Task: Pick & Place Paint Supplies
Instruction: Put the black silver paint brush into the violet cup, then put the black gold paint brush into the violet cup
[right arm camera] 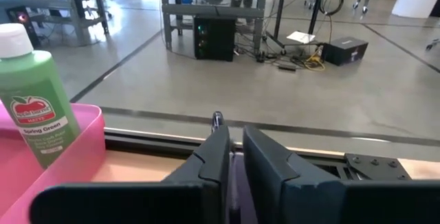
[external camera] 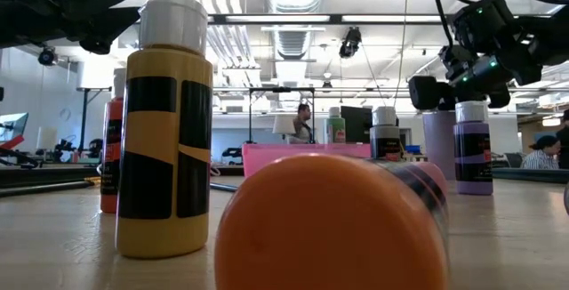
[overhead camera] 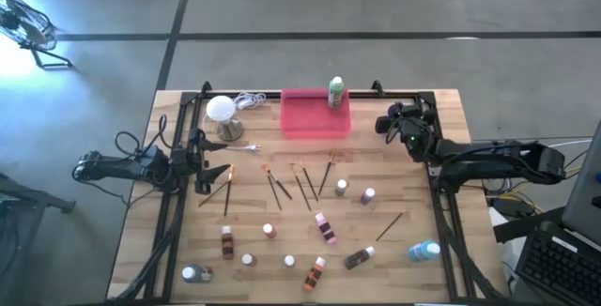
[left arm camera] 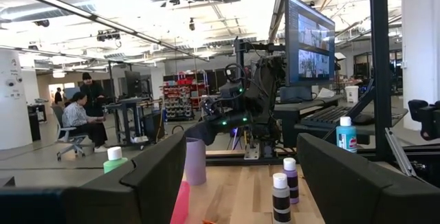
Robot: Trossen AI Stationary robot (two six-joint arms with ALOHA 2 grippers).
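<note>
At the left we see the left gripper [overhead camera: 208,172] with jaws wide and empty, by the lamp [overhead camera: 221,109]. Brushes [overhead camera: 278,186] and small bottles [overhead camera: 324,227] lie scattered across the surface [overhead camera: 394,250]. The green bottle [overhead camera: 335,92] stands in the pink tray [overhead camera: 315,118]. Right of the tray, the right gripper [overhead camera: 387,124] shows jaws nearly together, holding a purple cup by its rim.

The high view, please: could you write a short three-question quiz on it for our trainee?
1. True or false: the green bottle stands in the pink tray.
2. The blue bottle is: A) upright in the tray; B) standing on the table; C) stacked on the green bottle.
3. Fill in: the left gripper, near the paintbrushes, is ___ (open/shut).

Key: 1 true; 2 B; 3 open.
</note>
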